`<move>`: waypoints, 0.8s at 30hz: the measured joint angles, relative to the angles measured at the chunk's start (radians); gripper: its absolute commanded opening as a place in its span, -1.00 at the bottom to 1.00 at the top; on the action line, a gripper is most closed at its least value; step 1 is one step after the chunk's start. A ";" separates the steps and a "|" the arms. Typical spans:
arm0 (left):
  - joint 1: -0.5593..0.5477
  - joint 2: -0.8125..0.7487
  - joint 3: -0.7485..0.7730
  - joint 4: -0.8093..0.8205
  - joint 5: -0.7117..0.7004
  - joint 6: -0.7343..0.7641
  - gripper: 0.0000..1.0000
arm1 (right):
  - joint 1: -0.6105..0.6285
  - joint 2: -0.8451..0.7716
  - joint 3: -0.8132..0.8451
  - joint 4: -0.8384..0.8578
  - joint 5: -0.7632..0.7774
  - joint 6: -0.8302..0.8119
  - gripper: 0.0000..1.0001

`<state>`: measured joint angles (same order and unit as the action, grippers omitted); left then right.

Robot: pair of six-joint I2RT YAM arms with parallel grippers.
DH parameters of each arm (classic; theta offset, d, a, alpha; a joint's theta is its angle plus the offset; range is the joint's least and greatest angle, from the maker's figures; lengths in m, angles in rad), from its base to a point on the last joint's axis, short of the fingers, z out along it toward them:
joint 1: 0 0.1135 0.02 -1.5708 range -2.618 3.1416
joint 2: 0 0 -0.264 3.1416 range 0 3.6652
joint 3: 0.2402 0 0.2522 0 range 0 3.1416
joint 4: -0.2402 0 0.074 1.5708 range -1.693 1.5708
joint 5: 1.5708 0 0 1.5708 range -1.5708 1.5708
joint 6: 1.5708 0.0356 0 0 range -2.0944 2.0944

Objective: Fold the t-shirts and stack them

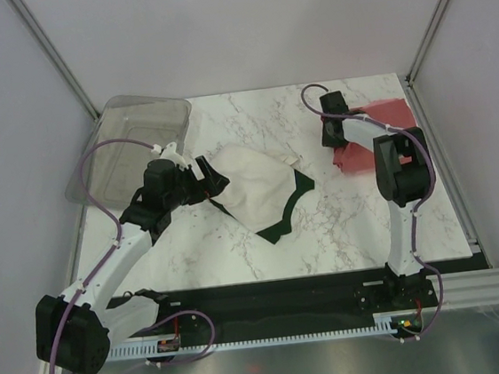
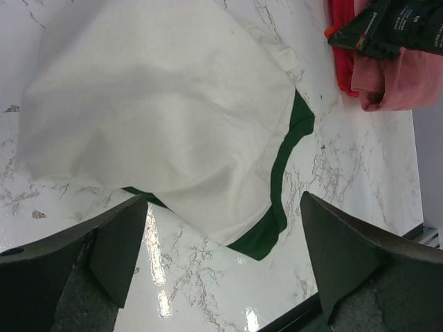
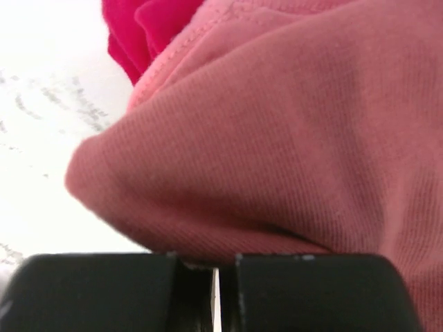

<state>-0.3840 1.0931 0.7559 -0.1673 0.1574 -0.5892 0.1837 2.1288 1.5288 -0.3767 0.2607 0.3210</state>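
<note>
The cream-white shirt [image 1: 254, 191] lies near the middle of the counter [image 1: 342, 222]. Its plain side faces up and dark green trim curves along its near-right edge. It is gathered into a rough, lopsided shape with soft wrinkles, so I judge it at best partly folded, not finished.

The coral-red shirt [image 1: 364, 153] sits at the far right of the counter, well apart from the cream one. It is bunched and rumpled, with no tidy fold visible. Neither garment rests on the other, so stacking has not begun, and most of the task appears to be left.

The right end effector [image 3: 214, 290] has its jaws pressed together at the edge of a raised fold of the red cloth, apparently pinching it. The left end effector [image 2: 223, 200] hovers just beside the cream shirt's left side, jaws spread wide and holding nothing. A clear bin [image 1: 133, 137] stands at the far-left corner, partly over the counter's edge.

No print or lettering shows on the cream shirt's upturned face, and no brand tag can be made out on either garment. The left wrist view catches small white lettering on the right end effector's body, too small to read.
</note>
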 measured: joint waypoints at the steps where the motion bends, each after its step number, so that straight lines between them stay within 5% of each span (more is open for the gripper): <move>1: 0.000 0.001 0.000 0.000 0.000 0.000 0.97 | -0.008 0.000 0.000 -0.002 0.000 0.000 -0.91; 23: 0.000 0.007 -0.003 -0.011 -0.038 0.011 0.97 | -0.119 -0.029 -0.004 -0.077 0.059 0.004 -0.81; 24: 0.000 0.009 -0.003 -0.018 -0.044 0.013 0.97 | -0.119 -0.039 -0.007 -0.083 0.060 0.004 -0.63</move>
<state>-0.3840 1.1019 0.7528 -0.1848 0.1131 -0.5762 0.0650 2.0903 1.5219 -0.4595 0.3202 0.3252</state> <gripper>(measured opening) 0.983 0.090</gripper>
